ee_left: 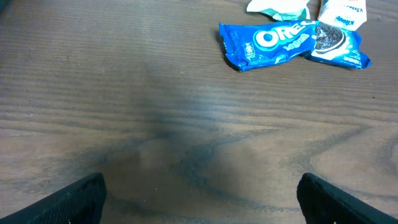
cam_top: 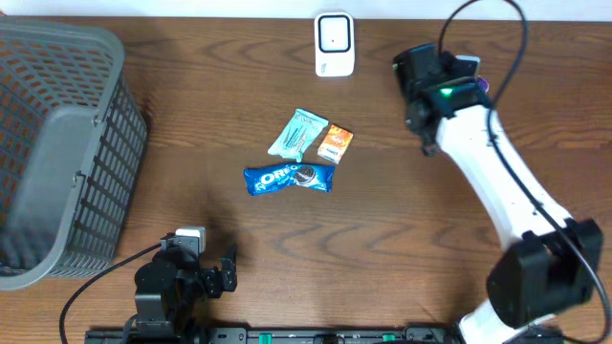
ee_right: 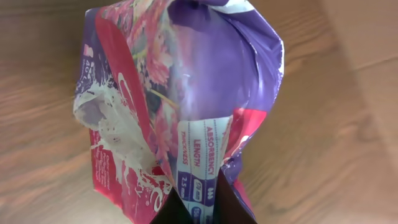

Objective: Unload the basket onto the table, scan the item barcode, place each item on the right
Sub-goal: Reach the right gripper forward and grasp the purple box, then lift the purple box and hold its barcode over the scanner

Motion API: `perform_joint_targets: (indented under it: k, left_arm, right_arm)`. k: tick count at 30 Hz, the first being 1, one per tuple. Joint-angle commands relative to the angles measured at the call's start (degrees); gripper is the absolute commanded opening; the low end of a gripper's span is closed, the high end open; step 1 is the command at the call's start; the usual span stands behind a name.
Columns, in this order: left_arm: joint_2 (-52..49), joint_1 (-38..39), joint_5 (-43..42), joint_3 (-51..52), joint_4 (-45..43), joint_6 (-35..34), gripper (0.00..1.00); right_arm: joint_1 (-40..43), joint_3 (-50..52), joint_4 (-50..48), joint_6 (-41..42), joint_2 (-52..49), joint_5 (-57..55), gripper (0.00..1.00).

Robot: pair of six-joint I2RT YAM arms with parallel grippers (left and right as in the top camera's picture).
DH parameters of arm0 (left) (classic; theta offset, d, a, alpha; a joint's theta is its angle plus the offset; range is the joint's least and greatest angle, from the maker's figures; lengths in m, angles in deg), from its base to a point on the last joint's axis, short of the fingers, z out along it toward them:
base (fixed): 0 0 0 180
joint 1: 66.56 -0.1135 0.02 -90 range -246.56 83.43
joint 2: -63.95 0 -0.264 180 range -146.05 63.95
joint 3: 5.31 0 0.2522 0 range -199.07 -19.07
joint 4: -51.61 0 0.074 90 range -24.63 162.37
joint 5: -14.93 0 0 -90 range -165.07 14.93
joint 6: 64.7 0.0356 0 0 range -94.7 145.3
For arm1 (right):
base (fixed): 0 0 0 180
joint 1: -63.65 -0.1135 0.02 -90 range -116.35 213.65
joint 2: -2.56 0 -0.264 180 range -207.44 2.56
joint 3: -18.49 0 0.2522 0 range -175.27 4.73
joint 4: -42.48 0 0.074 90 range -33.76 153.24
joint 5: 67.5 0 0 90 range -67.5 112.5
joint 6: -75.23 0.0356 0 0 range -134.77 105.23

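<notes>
Right wrist: crinkled, glossy purple-pink pouch (ee_right: 186, 93) clamped in right gripper (ee_right: 199, 210) above grained wood table (ee_right: 329, 155). Overhead hides the pouch under the arm but adds rounded white scanner (cam_top: 334, 43) and grey mesh basket (cam_top: 57, 143). Left gripper (cam_top: 218, 274) spread, empty.

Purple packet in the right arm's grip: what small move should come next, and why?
Probably open the gripper to release it. The right end effector is shut on the purple packet, and the white scanner stands apart near the table's far edge, while the packet is to go on the table by the other packets.
</notes>
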Motion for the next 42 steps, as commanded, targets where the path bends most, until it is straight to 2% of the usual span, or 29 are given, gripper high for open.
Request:
perform_joint_targets:
  k: [1,6,7,8,9,10,12,15,18,21,22,26,30,33,35,37,39,40,42]
  left_arm:
    - [0.35,0.22,-0.68,0.20,1.22,0.96,0.98]
    - [0.35,0.22,-0.68,0.20,1.22,0.96,0.98]
    - [0.35,0.22,-0.68,0.20,1.22,0.96,0.98]
    - [0.35,0.22,-0.68,0.20,1.22,0.96,0.98]
    - [0.35,0.22,-0.68,0.20,1.22,0.96,0.98]
    - [0.35,0.22,-0.68,0.20,1.22,0.96,0.98]
    - [0.35,0.22,-0.68,0.20,1.22,0.96,0.98]
    - [0.35,0.22,-0.68,0.20,1.22,0.96,0.98]
    - [0.35,0.22,-0.68,0.20,1.22,0.96,0.98]
    - [0.35,0.22,-0.68,0.20,1.22,0.96,0.98]
    - [0.35,0.22,-0.68,0.20,1.22,0.96,0.98]
    - [0.35,0.22,-0.68,0.20,1.22,0.96,0.98]
    - [0.35,0.22,-0.68,0.20,1.22,0.96,0.98]
    - [0.35,0.22,-0.68,0.20,1.22,0.96,0.98]
    - [0.35,0.22,-0.68,0.20,1.22,0.96,0.98]
    - [0.35,0.22,-0.68,0.20,1.22,0.96,0.98]
    - [0.35,0.22,-0.68,0.20,1.22,0.96,0.98]
    - [0.35,0.22,-0.68,0.20,1.22,0.96,0.98]
    - [0.35,0.22,-0.68,0.20,1.22,0.96,0.98]
  right_arm:
    - [-2.36,0.15,-0.02,4.81,-6.67,-10.54,0.01]
    - [-7.04,0.13,-1.46,4.83,-14.45,-5.79,0.02]
    - [-8.59,0.13,-2.10,4.83,-15.63,-4.26,0.08]
    - [-10.38,0.13,-2.95,4.81,-16.06,-2.12,0.19]
    - [-10.82,0.13,-3.21,4.81,-16.06,-1.46,0.21]
    - [-12.31,-0.11,-4.00,4.79,-15.96,0.68,0.39]
    - [-14.40,-1.95,-4.04,4.79,-15.76,4.24,0.55]
    - [-15.58,-7.17,-3.67,1.49,-15.76,10.27,0.65]
    - [-13.81,-16.31,0.48,-1.99,-15.76,16.52,0.87]
    - [-9.14,-25.31,4.81,-6.88,-15.76,25.59,0.95]
    - [-5.92,-28.59,6.58,-10.08,-15.76,31.98,0.97]
    - [4.42,-30.45,10.40,-21.00,-15.87,52.02,0.99]
    - [10.05,-27.17,11.34,-26.60,-16.24,62.82,0.96]
    - [10.80,-24.06,10.38,-30.99,-16.28,68.67,0.93]
    - [9.81,-22.93,9.51,-30.99,-16.28,66.58,0.89]
    - [6.60,-22.45,7.78,-30.40,-16.28,58.97,0.85]
    - [3.61,-22.45,6.67,-27.52,-16.33,50.47,0.85]
    - [0.83,-22.32,5.77,-24.41,-16.46,42.73,0.83]
    - [-1.99,-21.73,4.42,-22.80,-16.83,36.89,0.82]
